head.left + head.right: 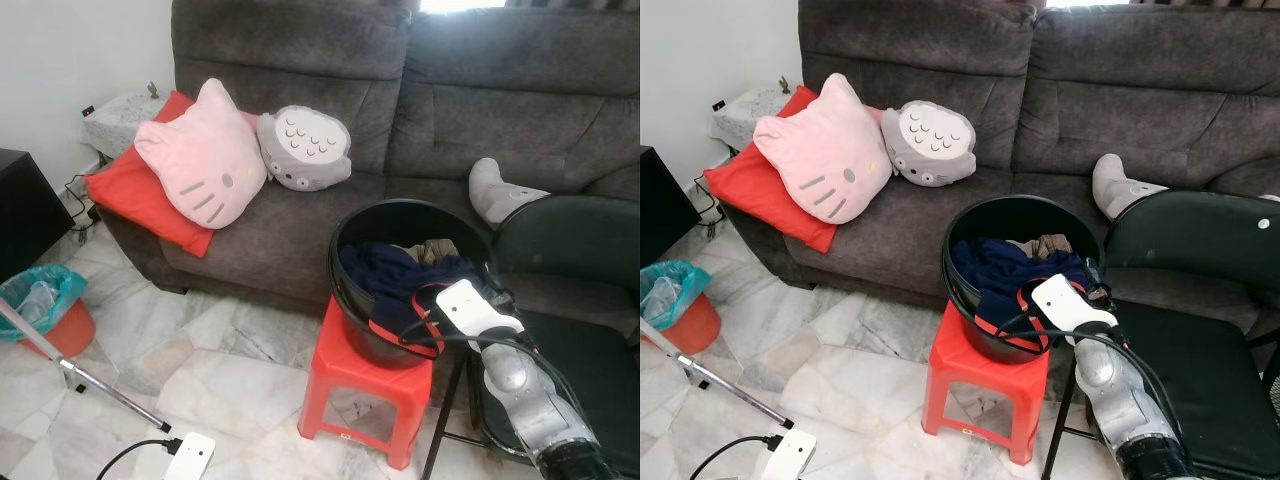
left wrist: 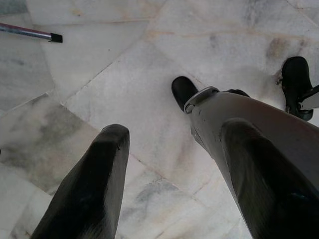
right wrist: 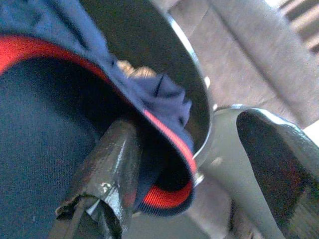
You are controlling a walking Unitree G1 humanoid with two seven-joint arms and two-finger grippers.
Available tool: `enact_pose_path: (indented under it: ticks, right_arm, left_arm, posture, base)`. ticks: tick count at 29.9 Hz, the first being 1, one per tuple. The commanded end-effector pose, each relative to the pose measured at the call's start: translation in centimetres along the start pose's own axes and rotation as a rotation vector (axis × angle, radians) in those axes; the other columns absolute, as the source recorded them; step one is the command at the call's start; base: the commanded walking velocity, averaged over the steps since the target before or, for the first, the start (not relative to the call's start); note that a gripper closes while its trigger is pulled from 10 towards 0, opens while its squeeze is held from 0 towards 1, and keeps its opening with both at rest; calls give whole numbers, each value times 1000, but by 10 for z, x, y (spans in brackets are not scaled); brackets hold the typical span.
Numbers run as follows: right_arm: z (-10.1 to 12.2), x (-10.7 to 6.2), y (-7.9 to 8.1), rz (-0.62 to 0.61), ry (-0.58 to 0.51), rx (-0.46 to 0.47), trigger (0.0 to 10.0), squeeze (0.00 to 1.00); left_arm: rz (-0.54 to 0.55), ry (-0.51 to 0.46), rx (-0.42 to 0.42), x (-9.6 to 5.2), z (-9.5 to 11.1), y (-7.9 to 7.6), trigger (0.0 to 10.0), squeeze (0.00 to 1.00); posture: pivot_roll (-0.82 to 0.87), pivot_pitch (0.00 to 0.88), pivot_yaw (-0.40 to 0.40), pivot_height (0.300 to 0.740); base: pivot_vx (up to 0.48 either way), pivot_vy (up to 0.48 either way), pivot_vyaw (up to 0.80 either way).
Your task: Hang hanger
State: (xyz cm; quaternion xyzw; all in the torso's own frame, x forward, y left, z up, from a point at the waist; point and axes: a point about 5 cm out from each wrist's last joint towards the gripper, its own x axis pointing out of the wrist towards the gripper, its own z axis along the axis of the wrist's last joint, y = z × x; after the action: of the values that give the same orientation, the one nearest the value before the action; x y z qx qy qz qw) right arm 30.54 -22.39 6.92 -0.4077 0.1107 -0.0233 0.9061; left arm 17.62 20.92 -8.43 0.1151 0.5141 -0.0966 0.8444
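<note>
Over bucket (image 1: 352,300), right gripper (image 3: 189,149) agape

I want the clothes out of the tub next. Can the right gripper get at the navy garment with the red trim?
Probably yes: the right gripper is already at the black tub, fingers open around the navy garment's red-trimmed edge, nothing between.

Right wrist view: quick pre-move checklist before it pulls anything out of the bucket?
1. Right hand at the round black plastic bucket: ok, at its near rim.
2. Fingers open: ok, one finger under the navy garment with red trim, the other outside the rim.
3. Garment clamped: not ok, nothing pinched yet.
4. Bucket seated on the red plastic stool: ok, upright.
5. Hanger located: cannot tell.
6. Left hand: ok, idle, open above the marble floor.
</note>
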Motion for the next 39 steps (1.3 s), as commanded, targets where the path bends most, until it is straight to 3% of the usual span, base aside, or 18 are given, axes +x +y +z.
enact_pose_path:
  ticks: [1, 17, 21, 22, 23, 24, 25, 39]
  right_arm:
    - [-1, 3, -3, -4, 30, 53, 10000, 0]
    - [1, 12, -8, 14, 40, 123, 10000, 0]
    - [2, 15, -12, -1, 51, 209, 10000, 0]
    - [3, 16, -13, -3, 57, 255, 6314, 0]
    - [3, 17, -13, -4, 58, 268, 4745, 0]
    - [4, 18, -14, -5, 57, 284, 4745, 0]
    - [5, 19, -14, -2, 58, 278, 0, 0]
    - [2, 19, -9, 25, 79, 296, 0, 0]
  left_arm:
    - [2, 14, 12, -1, -3, 2, 10000, 0]
    - [4, 14, 15, -1, -3, 2, 10000, 0]
    - [5, 14, 16, -1, -3, 2, 10000, 0]
    - [5, 14, 16, -1, -3, 2, 10000, 0]
    - [5, 14, 16, -1, -3, 2, 10000, 0]
    - [5, 14, 17, -1, -3, 2, 10000, 0]
    - [5, 14, 17, -1, -3, 2, 10000, 0]
    - [4, 14, 18, -1, -3, 2, 10000, 0]
  posture:
    - [-90, 0, 33, 740]
    - [-90, 0, 37, 740]
    - [-90, 0, 37, 740]
    - [-91, 0, 38, 740]
    - [-91, 0, 38, 740]
    - [-91, 0, 38, 740]
    - [-91, 0, 38, 740]
    - [-86, 0, 37, 740]
  base:
    - [0, 0, 0]
    - [0, 0, 0]
    - [0, 0, 0]
    - [0, 0, 0]
    - [0, 0, 0]
    - [0, 0, 0]
    - [0, 0, 0]
    - [0, 0, 0]
